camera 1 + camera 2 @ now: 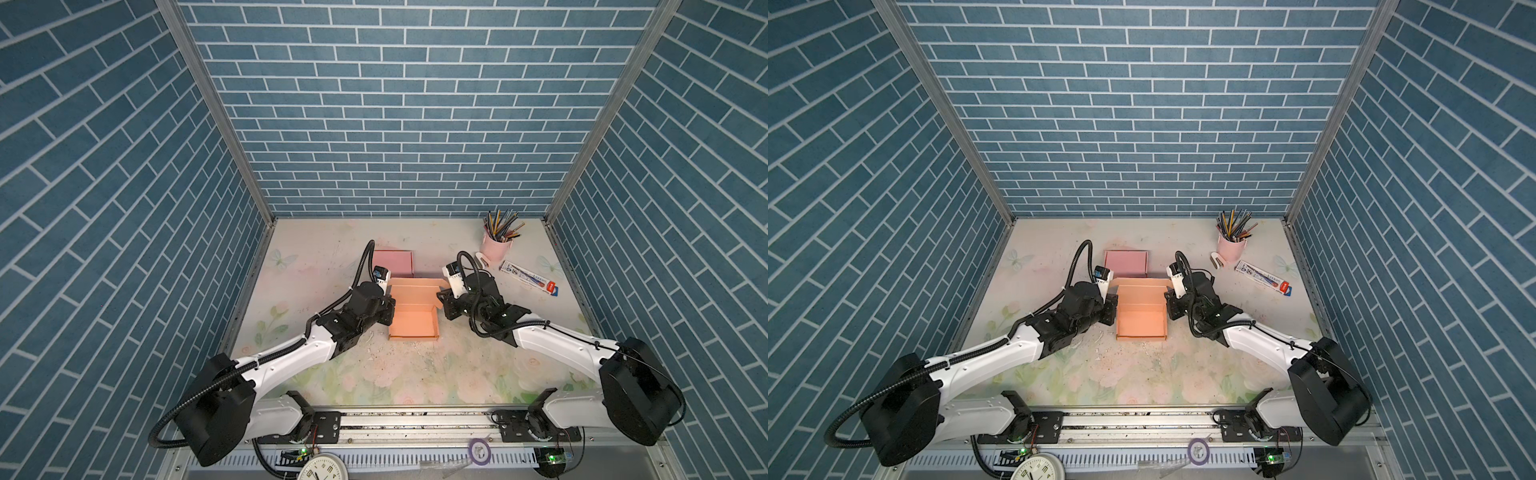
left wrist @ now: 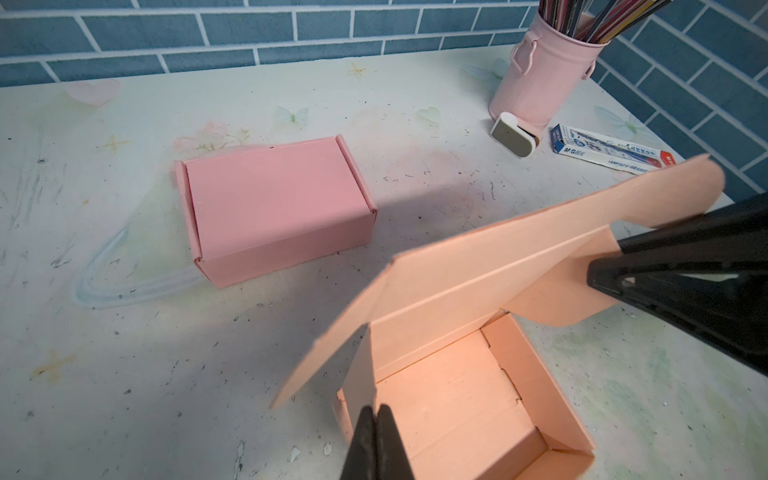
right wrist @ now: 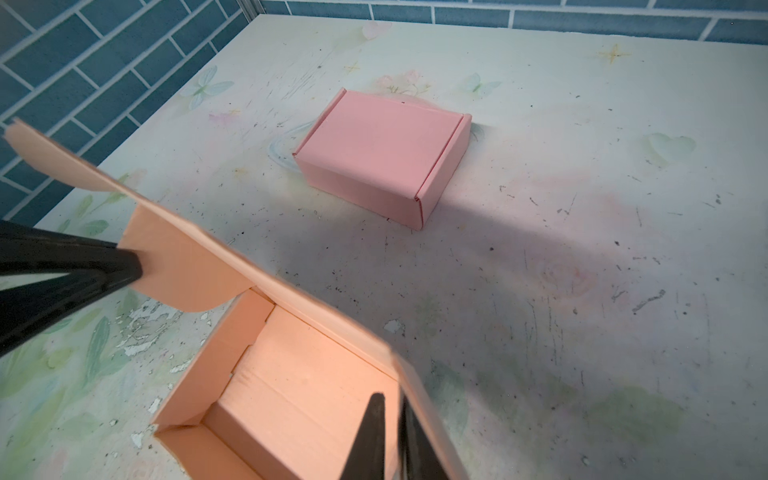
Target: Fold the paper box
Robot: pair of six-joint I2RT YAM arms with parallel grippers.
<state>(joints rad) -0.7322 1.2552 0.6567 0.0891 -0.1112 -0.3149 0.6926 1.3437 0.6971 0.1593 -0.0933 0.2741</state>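
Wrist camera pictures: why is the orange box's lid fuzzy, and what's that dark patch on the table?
Left wrist view: the raised lid of the peach cardboard box blurs at its near edge, likely too close; a soft shadow darkens the floral tabletop. Right wrist view: same blur and shadow. Both top views: sharp, evenly lit.

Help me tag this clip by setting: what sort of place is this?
Probably a robot test cell dressed as a desk: brick-print wall panels on a metal frame, arms on a front rail, and a floral table with a pencil cup.
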